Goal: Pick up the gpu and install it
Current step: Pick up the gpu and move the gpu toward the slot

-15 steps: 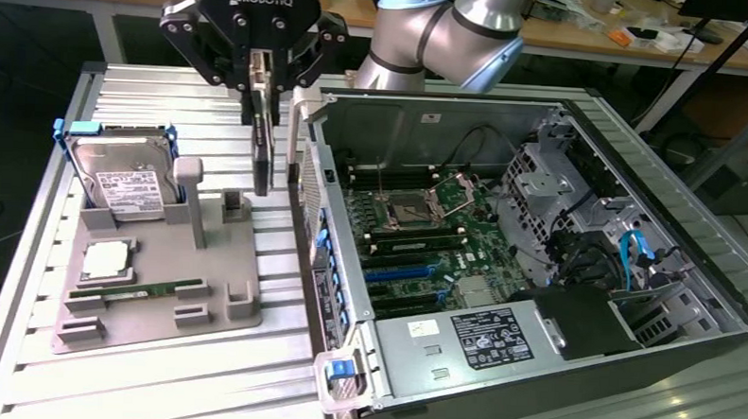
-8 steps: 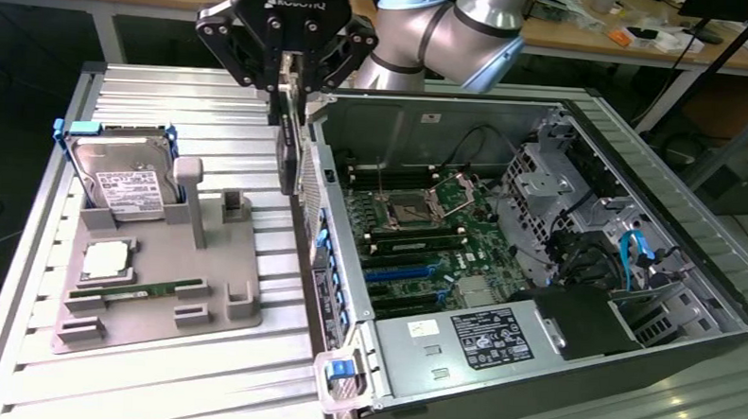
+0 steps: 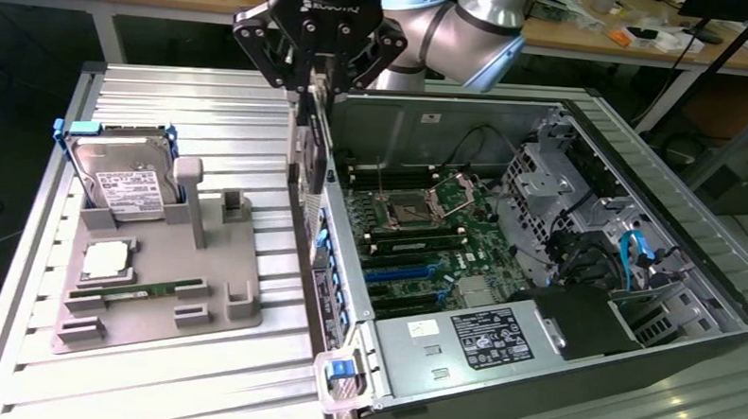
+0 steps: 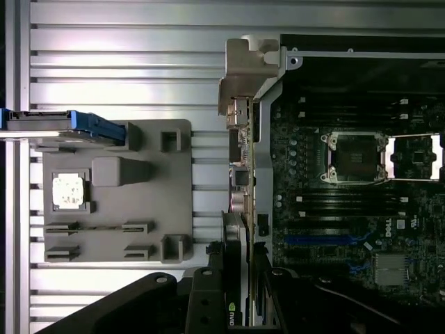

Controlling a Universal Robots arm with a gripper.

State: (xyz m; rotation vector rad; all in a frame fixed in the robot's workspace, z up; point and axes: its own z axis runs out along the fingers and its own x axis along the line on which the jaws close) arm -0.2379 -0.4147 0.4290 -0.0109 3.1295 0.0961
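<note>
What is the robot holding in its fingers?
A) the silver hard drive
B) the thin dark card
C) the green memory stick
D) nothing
B: the fingers grip the gpu, a thin dark card, upright by the computer case; the hard drive and memory stick sit in the grey holder.

gpu point(image 3: 304, 150) hung upright in the gripper point(image 3: 314, 79), over the case point(image 3: 441, 127) wall nearest the tray point(image 3: 237, 303). case lay open on the table point(image 3: 164, 96), at the exterior view's right of the tray. on the tray: hard drive point(image 3: 120, 187) stood at the far end, cpu point(image 3: 107, 259) before it, memory stick point(image 3: 137, 292) nearest.
</note>
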